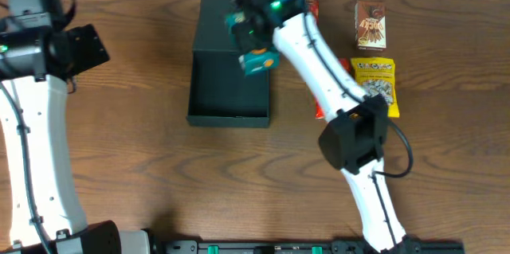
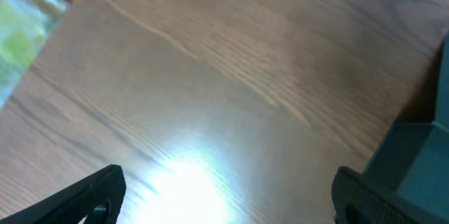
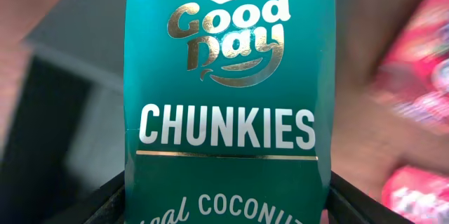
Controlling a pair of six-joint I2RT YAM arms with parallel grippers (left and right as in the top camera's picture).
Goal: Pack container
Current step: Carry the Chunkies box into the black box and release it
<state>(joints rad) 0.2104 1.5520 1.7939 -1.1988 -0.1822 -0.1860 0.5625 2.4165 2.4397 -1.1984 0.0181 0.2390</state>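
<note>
Up toward 11 o'clock from the middle of the counter (image 1: 143, 166), you had the container (image 1: 229, 87) lying open, flap lid thrown back toward 12 and long axis running 12 to 6. Your right pincer (image 1: 253, 47) hung over the container's 3 o'clock wall, clenched on the Chunkies packet (image 1: 259, 63). The right wrist view backed that up: teal packet filling the frame, a dark finger (image 3: 105, 203) at each lower side, and the container's hollow off at 9 o'clock.

And here was the relation that mattered. From the packet, the open hollow lay down and toward 8 o'clock, just beside it. So, by my reading, you needed a short slide that way, then a descent. How the packet's long axis sat against the 12-to-6 line, I couldn't tell; it was blurred from above.

Your left pincer (image 2: 228, 182) was released, nothing between its fingers, only bare wood below. It sat well apart at the container's 9 o'clock. The right arm was plainly the nearer one.

Waiting out at 3 o'clock were the yellow packet (image 1: 374, 85), the brown packet (image 1: 370, 25) and the red packets (image 1: 312, 7).
</note>
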